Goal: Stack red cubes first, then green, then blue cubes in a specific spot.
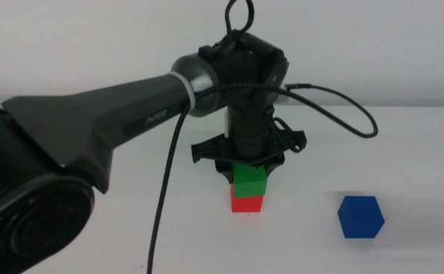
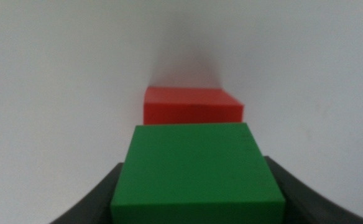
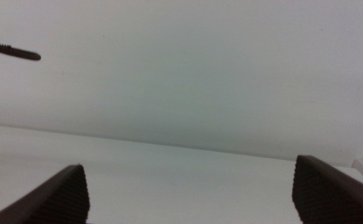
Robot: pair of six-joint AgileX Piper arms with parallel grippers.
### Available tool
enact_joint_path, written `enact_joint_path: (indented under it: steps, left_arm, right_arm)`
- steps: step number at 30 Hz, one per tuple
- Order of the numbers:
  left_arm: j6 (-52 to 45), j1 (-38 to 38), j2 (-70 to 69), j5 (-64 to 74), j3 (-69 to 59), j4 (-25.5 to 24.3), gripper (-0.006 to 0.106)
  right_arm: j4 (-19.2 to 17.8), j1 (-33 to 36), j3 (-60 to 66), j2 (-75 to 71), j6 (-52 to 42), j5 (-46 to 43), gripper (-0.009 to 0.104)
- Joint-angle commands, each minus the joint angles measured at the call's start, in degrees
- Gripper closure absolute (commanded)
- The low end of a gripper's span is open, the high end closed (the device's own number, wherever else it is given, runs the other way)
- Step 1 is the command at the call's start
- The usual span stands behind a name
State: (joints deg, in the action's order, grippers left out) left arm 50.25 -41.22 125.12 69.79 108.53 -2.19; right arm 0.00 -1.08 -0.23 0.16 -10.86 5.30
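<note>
Left tool [image 1: 250, 164] sits directly over the green cube [image 1: 250, 181], jaws closed on its sides w/ the cube between them. Green cube is held just above the red cube [image 1: 245, 203], edges roughly aligned. Red cube sits on the white surface [image 1: 404, 152]. Blue cube [image 1: 360, 217] is well apart from the other two, on the surface. Right tool [image 3: 188, 193] away from the cubes, jaws wide, holding nothing.

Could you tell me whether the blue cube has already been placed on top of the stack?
No, the blue cube sits alone on the table, apart from the green cube held just above the red cube.
</note>
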Motion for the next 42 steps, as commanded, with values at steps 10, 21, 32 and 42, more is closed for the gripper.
enact_joint_path:
  steps: [10, 21, 32, 42]
  left_arm:
    - [-0.85, 0.12, 0.08, 2.31, -0.32, -0.6, 0.097]
    - [-2.23, 0.12, 0.08, -0.75, -0.32, -0.3, 0.097]
    - [-2.24, 0.12, 1.1, -1.73, -0.32, -0.78, 0.097]
    - [-3.3, 0.12, 2.51, -1.86, -0.32, -0.54, 0.097]
  right_arm:
    - [0.0, -0.36, 2.37, -2.1, -0.63, -0.16, 0.008]
    - [0.0, -0.36, 2.37, -2.1, -0.63, -0.16, 0.008]
    - [0.0, -0.36, 2.37, -2.1, -0.63, -0.16, 0.008]
    - [0.0, -0.36, 2.37, -2.1, -0.63, -0.16, 0.008]
